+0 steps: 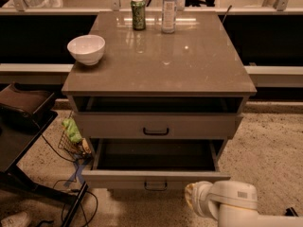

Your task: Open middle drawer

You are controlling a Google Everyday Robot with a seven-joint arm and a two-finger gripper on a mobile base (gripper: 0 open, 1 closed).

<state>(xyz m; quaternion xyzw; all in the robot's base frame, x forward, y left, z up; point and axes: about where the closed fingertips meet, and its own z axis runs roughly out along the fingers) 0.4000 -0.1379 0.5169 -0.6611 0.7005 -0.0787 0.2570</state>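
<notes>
Grey middle drawer (118, 179) is found pulled well out; the task is judged essentially done.
Its dark interior is exposed beneath the counter (161, 70). The tool (198, 200) is seen low at the right, just beside the drawer's front corner and apart from the handle (155, 186); whether it is open or closed cannot be told.

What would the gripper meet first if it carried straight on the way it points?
The gripper, low at the right, points left. It likely passes in front of the open middle drawer and first meets the floor; depth unclear.
</notes>
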